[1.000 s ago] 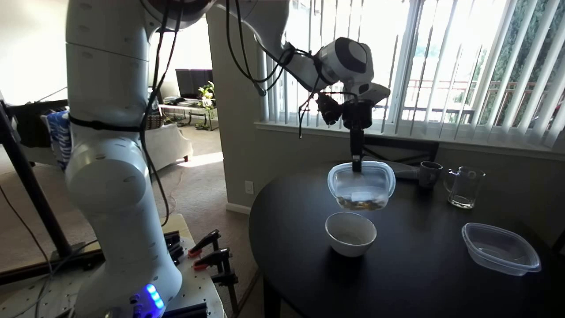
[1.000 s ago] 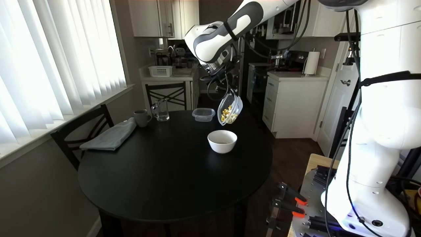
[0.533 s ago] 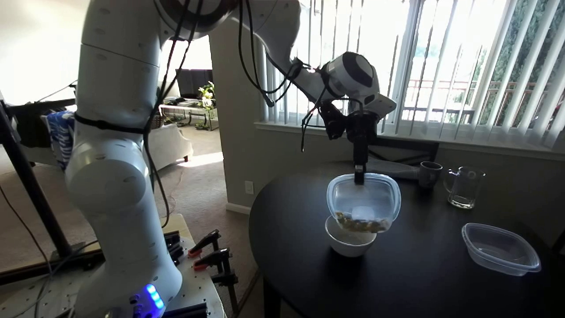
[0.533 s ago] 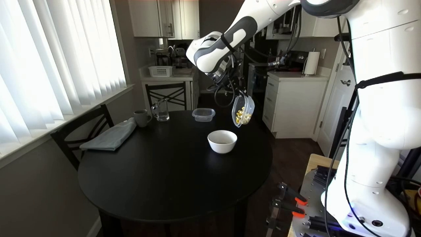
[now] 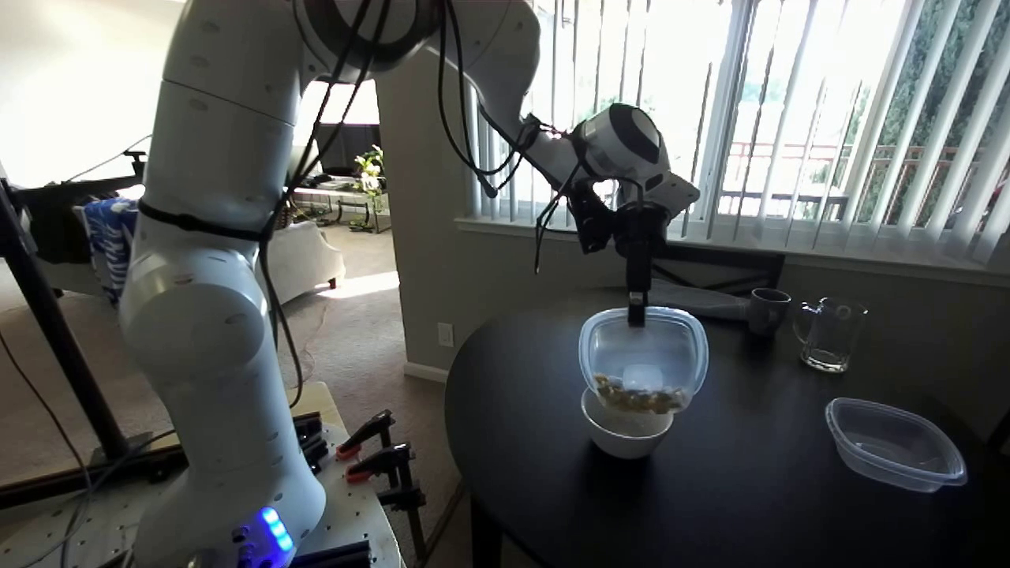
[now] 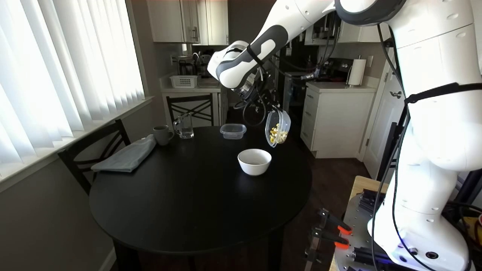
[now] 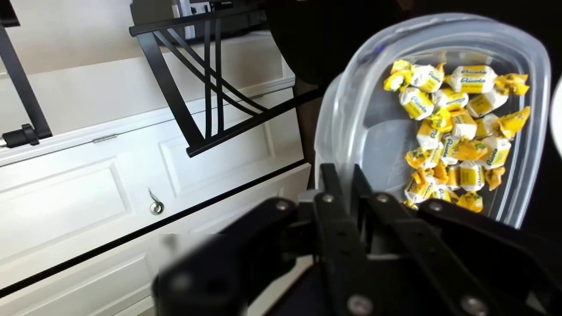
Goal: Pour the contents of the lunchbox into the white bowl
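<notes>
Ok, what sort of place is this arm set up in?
Probably a home's dining area beside a kitchen: a round black table, white rectangular kitchen cabinets and, in the adjoining space, a pale upholstered sofa.

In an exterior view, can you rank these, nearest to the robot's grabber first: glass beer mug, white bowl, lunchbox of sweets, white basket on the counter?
1. Lunchbox: rim held in the gripper.
2. White bowl: on the table, below and image-left of the lunchbox.
3. Glass beer mug: farther left, on the table.
4. White basket: back left, beyond the table.

The end effector (image 5: 636, 315) holds the lunchbox (image 5: 643, 353) tilted.
</notes>
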`<act>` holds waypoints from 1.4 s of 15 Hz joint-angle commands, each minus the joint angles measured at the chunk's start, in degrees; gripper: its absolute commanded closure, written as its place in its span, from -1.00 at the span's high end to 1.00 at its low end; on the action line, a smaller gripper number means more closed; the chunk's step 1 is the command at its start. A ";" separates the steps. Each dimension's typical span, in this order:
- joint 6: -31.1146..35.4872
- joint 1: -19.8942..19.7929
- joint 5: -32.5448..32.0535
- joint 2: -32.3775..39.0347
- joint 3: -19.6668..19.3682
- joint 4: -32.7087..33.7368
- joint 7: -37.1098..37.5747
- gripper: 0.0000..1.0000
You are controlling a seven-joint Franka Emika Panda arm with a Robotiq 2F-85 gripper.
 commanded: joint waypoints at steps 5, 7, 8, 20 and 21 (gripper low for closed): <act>-13.04 4.49 -5.80 5.44 2.34 12.42 -0.79 -0.92; -15.59 5.44 -7.52 7.71 2.84 15.95 -1.42 -0.91; -16.46 5.77 -8.13 8.72 2.99 17.40 -1.69 -0.91; -17.53 5.36 -9.98 17.42 2.71 22.45 -2.59 -0.92; -17.55 5.23 -10.02 17.71 2.60 22.55 -2.70 -0.91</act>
